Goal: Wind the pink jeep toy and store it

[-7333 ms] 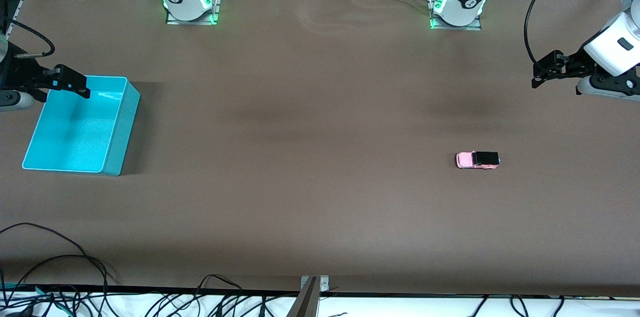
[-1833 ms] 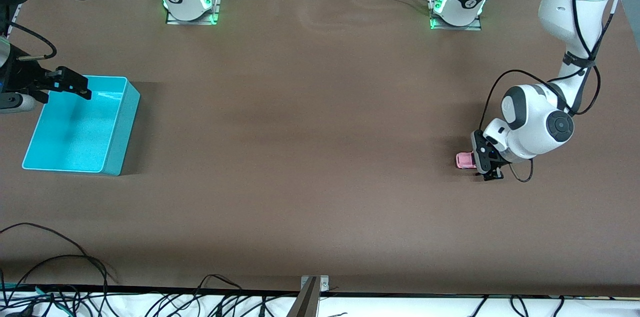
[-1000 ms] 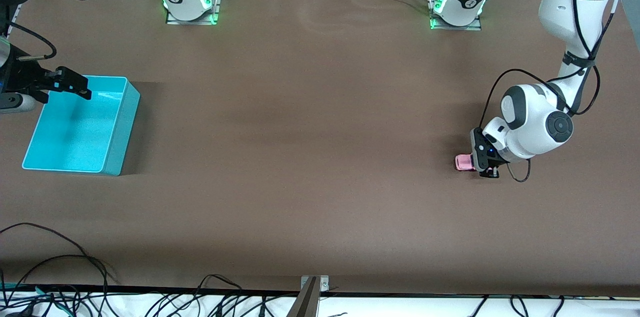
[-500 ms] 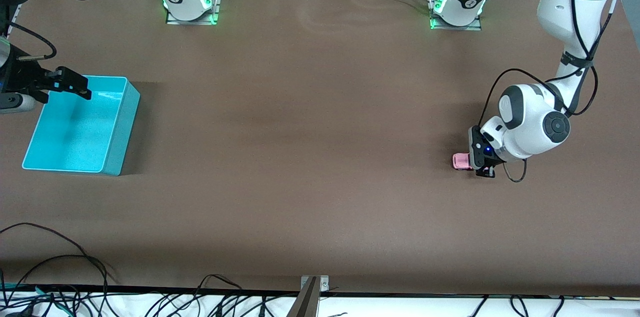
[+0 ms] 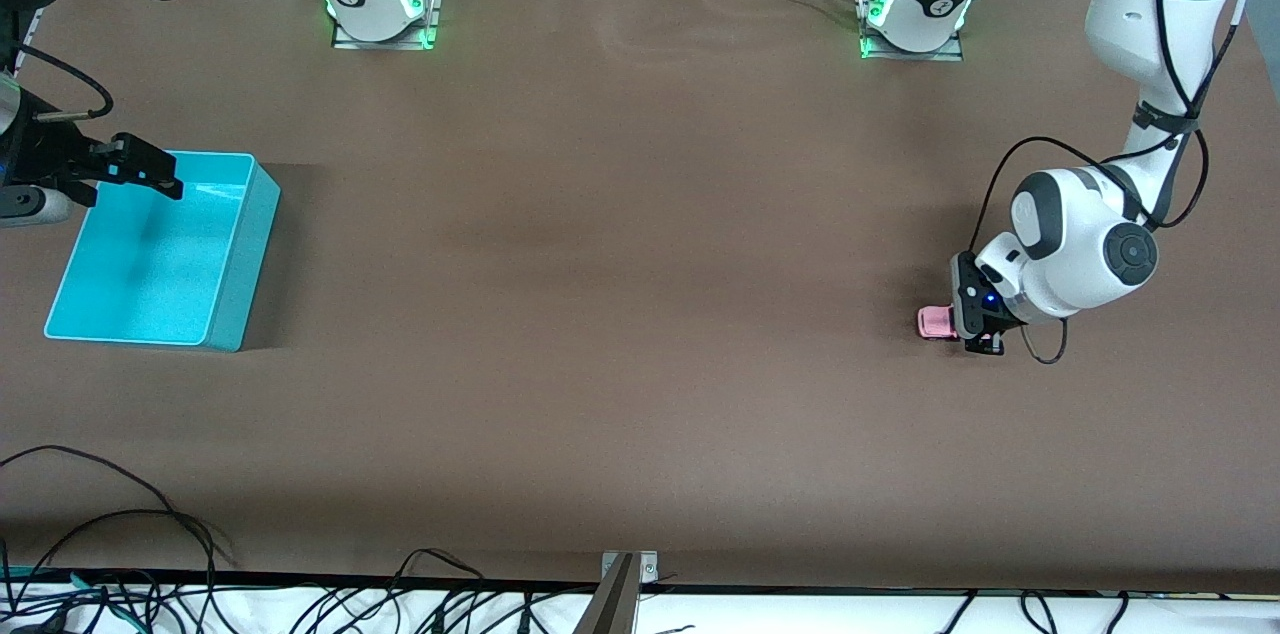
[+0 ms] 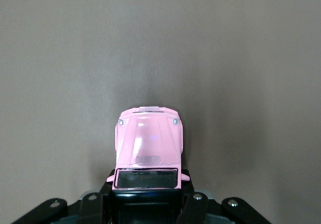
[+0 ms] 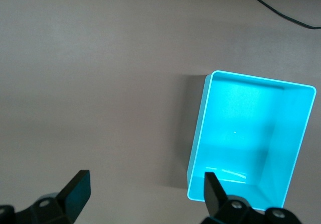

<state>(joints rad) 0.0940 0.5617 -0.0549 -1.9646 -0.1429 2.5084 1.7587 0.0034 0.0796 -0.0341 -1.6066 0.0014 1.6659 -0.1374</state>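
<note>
Toward the left arm's end of the table: pink jeep toy (image 5: 935, 321), held at table level.
Item 1, left gripper (image 5: 978, 322): fingers clamped on the black-roofed rear half of the jeep, whose pink hood (image 6: 149, 139) sticks out from the jaws toward the right arm's end, over the brown table (image 5: 620, 314). Item 2, turquoise bin (image 5: 240, 254): well apart from the jeep, at the right arm's end, upright and open-topped. Item 3, right gripper (image 5: 140, 172): fingers spread wide, grasping nothing, hanging over the bin's rim, the right arm waiting.
</note>
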